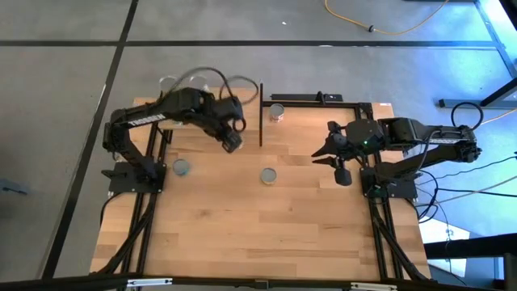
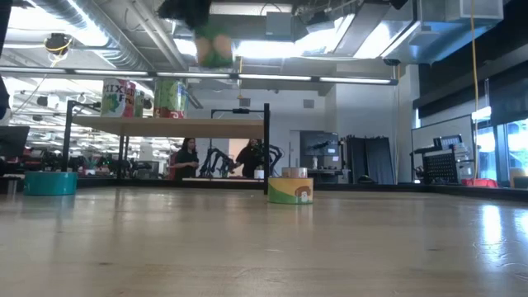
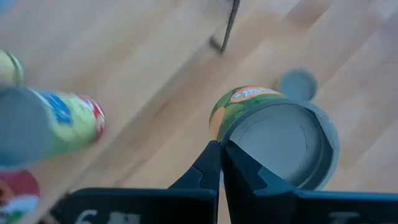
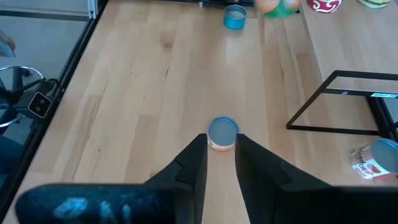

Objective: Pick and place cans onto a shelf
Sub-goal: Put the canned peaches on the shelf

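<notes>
My left gripper (image 1: 233, 144) hangs over the table by the shelf's black end panel (image 1: 260, 113), shut on a green and orange can (image 3: 273, 134). In the low view this can (image 2: 216, 45) is a blur above the shelf (image 2: 165, 126). Several cans (image 2: 118, 97) stand on the shelf board. My right gripper (image 4: 221, 163) is partly open, high over the table. Its fingers point at a silver-topped can (image 4: 222, 132) that stands on the table ahead of them (image 1: 268, 175). A teal can (image 1: 182, 167) stands on the table at the left. My left gripper holds the green and orange can by the rim of its silvery top (image 3: 231, 144). The two fingers (image 3: 208, 168) are closed almost together on that edge, coming from above. The can hangs below them, lifted clear of the table and the shelf.
A black metal frame (image 1: 323, 101) lies at the far edge, right of the end panel, with a can (image 1: 277, 111) beside it. A red-labelled can (image 4: 373, 158) shows next to that frame. People stand in the room beyond the table (image 2: 186, 157).
</notes>
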